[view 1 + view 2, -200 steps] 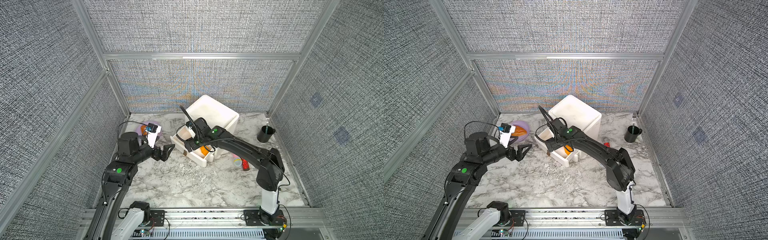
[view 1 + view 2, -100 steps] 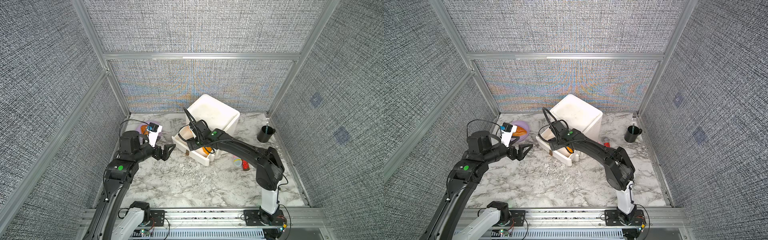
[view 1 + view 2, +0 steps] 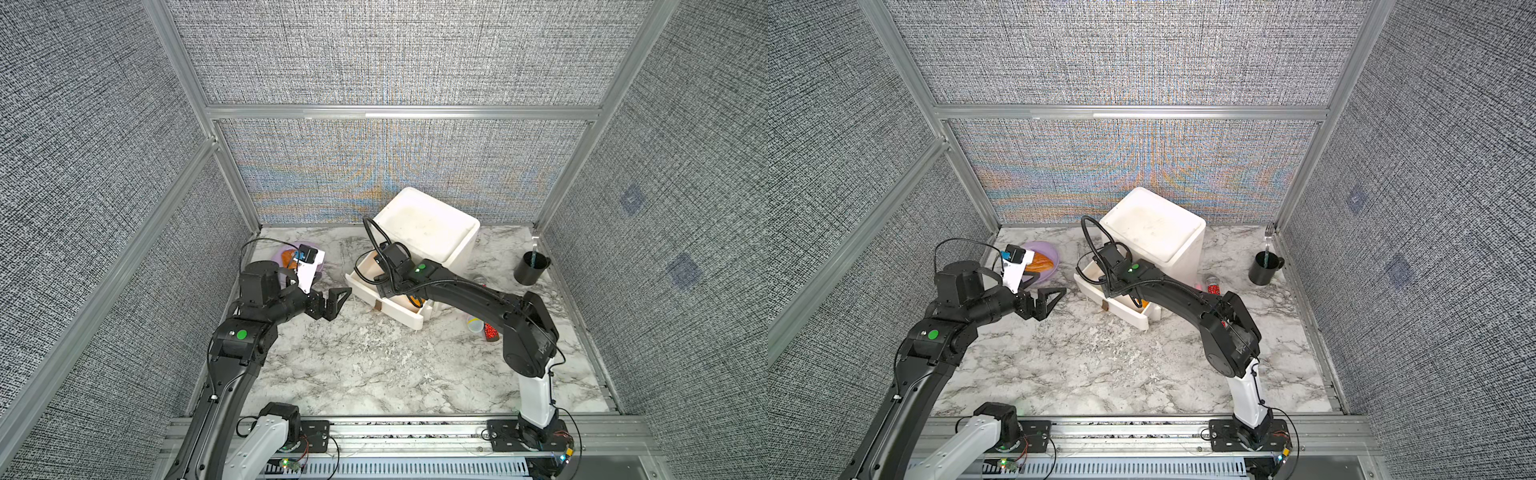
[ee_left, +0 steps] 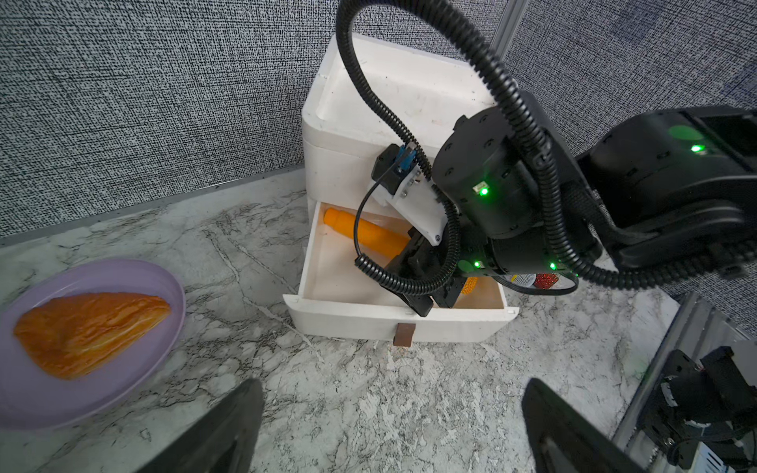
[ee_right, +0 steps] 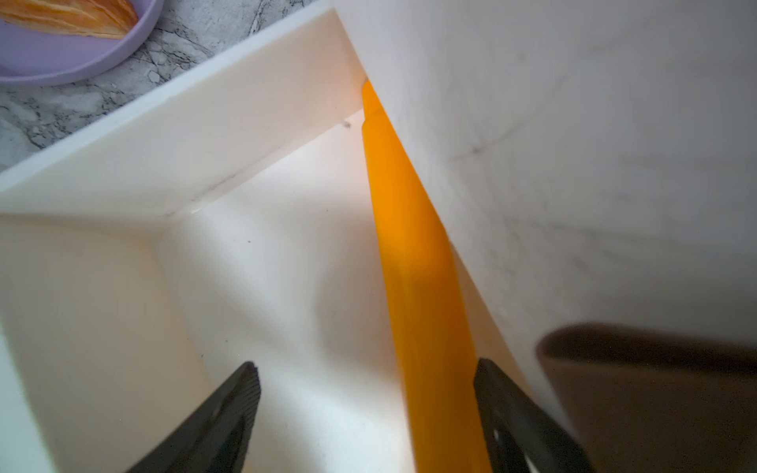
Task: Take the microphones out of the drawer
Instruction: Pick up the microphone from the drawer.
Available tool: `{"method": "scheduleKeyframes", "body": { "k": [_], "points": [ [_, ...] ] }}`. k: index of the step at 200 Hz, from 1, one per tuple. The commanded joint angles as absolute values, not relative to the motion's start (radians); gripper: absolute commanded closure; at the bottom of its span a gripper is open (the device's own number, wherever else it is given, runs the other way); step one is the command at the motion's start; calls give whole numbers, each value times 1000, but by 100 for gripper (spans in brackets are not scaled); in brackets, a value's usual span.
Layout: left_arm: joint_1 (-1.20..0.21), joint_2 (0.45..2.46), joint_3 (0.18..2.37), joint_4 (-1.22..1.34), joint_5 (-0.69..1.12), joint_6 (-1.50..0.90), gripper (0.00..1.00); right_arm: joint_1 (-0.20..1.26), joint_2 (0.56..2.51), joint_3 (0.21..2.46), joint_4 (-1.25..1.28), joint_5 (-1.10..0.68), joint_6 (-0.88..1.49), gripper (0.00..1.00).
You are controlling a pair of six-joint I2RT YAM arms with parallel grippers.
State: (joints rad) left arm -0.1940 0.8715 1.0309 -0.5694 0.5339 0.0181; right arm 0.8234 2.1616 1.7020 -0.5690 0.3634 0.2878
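Observation:
The orange microphone (image 4: pixel 364 235) lies in the pulled-out white drawer (image 4: pixel 393 317), along its back against the cabinet. My right gripper (image 5: pixel 366 366) is down inside the drawer (image 5: pixel 184 143), open. The microphone's handle (image 5: pixel 418 266) runs between the jaws, close to one finger, with a wide gap to the other. In both top views the right wrist hides most of the microphone (image 3: pixel 415 300) (image 3: pixel 1144 303). My left gripper (image 3: pixel 332 303) (image 4: pixel 391 387) hovers open and empty over the table, left of the drawer (image 3: pixel 386 307) (image 3: pixel 1121 309).
A white cabinet (image 3: pixel 428 224) stands above the drawer. A purple plate (image 3: pixel 320 266) (image 4: pixel 82 401) with a pastry (image 4: pixel 90 327) sits at the back left. A black cup (image 3: pixel 532 268) stands at the right wall. Small red items (image 3: pixel 491 332) lie right of the drawer.
My right gripper has sunk deeper into the drawer and its jaws have narrowed a little around the microphone's handle. The left arm has hardly moved.

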Motion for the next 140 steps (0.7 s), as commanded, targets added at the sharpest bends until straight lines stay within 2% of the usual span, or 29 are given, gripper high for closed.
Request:
{"method": "scheduleKeyframes", "body": {
  "k": [1, 63, 94, 140],
  "points": [
    [-194, 867, 1038, -549, 550, 21, 0, 816, 2181, 1701, -606, 385, 292, 15],
    [-192, 862, 1039, -552, 544, 23, 0, 797, 2162, 1640, -552, 216, 277, 17],
    [-191, 859, 1039, -553, 542, 26, 0, 788, 2152, 1611, -539, 199, 279, 17],
    [-188, 857, 1040, -553, 544, 25, 0, 778, 2130, 1579, -508, 183, 269, 28]
  ]
}}
